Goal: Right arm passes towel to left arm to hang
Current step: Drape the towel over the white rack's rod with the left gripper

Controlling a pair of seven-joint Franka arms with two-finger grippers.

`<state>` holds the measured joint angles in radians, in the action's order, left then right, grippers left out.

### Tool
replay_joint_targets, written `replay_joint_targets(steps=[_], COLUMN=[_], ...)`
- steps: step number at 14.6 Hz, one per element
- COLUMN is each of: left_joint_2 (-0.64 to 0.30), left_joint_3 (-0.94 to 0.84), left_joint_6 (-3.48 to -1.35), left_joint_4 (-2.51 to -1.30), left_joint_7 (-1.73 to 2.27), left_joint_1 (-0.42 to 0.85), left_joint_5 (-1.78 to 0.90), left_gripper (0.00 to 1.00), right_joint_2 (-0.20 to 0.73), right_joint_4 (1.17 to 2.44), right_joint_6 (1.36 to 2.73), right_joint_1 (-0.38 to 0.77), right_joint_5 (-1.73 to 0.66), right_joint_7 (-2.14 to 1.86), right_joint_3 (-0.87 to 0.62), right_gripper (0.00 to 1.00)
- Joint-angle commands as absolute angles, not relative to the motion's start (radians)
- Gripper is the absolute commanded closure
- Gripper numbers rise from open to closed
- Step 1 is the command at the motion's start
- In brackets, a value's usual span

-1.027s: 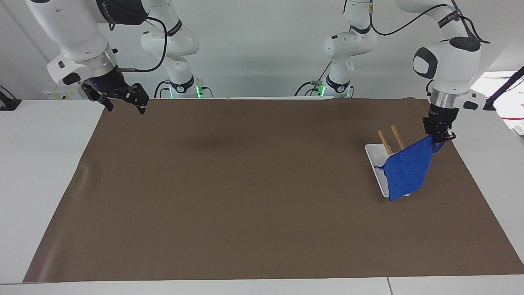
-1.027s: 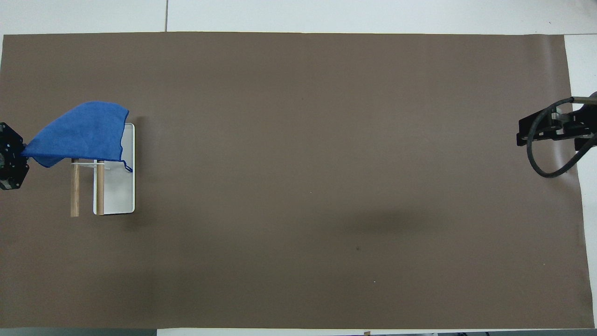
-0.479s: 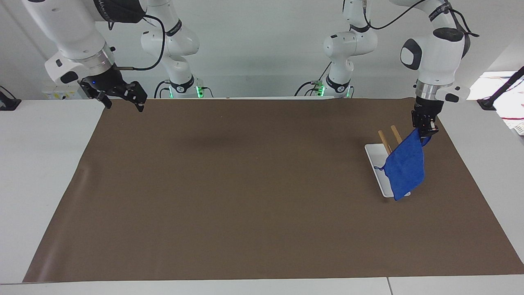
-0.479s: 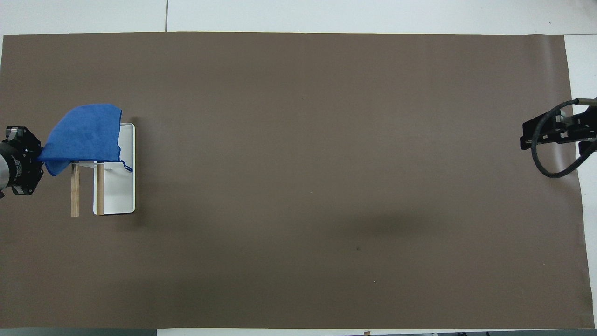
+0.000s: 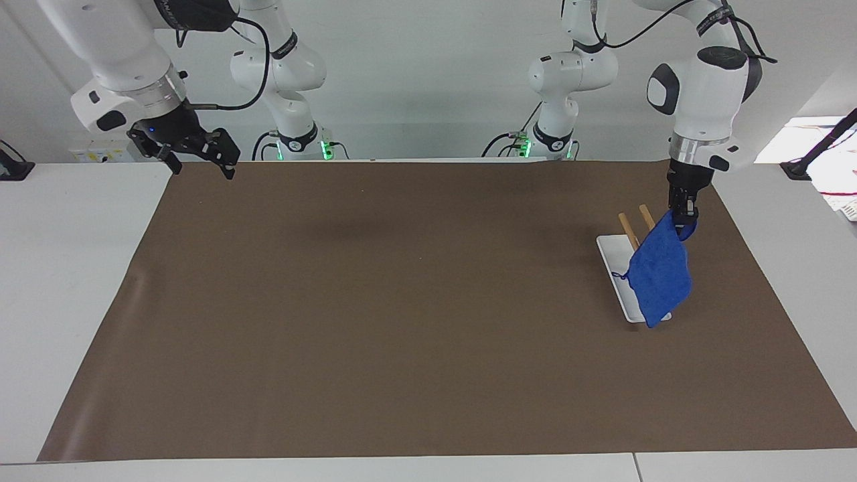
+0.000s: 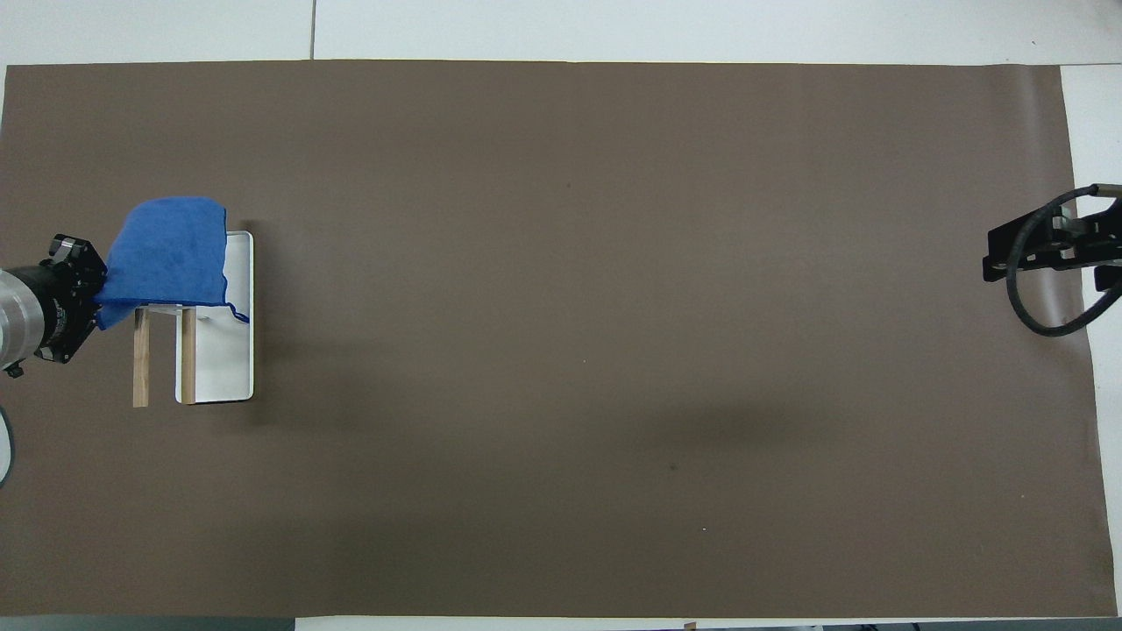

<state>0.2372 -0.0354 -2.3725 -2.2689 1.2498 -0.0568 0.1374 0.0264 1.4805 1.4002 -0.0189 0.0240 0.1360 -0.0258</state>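
While left hand point(image 5: 684, 215) grips towel point(image 5: 659, 274), it drapes over rack point(image 5: 633, 231).

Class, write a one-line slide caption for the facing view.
Left end effector shut on the blue towel, draping it over the wooden rack; right end effector waits open.

No text, label, brand, number or sign is reading clearly anywhere in either view; pale lettering is showing on a dark band point(image 5: 194, 10) of the arm at the upper left of the facing frame, but it is too small and cut off to make out; similar faint marks are sitting on a cable strap point(image 5: 711, 22) at the upper right, equally unreadable.
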Motion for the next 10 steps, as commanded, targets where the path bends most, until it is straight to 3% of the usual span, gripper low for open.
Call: replay_joint_targets(steps=[1,5,10], left_joint_2=[0.256,0.261,0.253], left_joint_3=[-0.026,-0.018,-0.011], left_joint_6=[-2.356,-2.347,-2.373], left_joint_4=[-2.26,-2.261,-2.263], left_joint_7=[1.217,1.111,1.06], left_joint_1=[-0.008,-0.014,-0.118], left_joint_5=[0.147,0.146,0.118], left_gripper=[1.0,1.0,1.0], right_joint_2=[0.018,0.018,0.018], right_joint_4=[1.486,1.486,1.486], right_joint_6=[1.394,1.394,1.394], right_joint_1=[-0.023,-0.023,-0.023], right_joint_5=[0.023,0.023,0.023], right_joint_7=[0.118,0.118,0.118], right_joint_3=[-0.029,-0.029,-0.029], right_gripper=[0.0,0.0,0.0])
